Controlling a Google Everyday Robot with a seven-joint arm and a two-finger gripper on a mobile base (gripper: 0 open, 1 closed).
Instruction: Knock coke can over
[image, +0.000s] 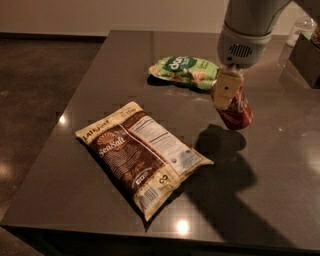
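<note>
Pincer (223, 99) against tilted coke can (240, 113), hiding its top | grip: cannot tell | arm (249, 25) cropped above

Table (125, 75), jaws above: chip bag (142, 157), pouch (182, 71)

One camera looks down across the table (280, 165) from above its near edge, fairly close, with the gripper (226, 94) in the frame's upper right

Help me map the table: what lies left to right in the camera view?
Chip bag → green bag → coke can, with the gripper against its upper left.
</note>
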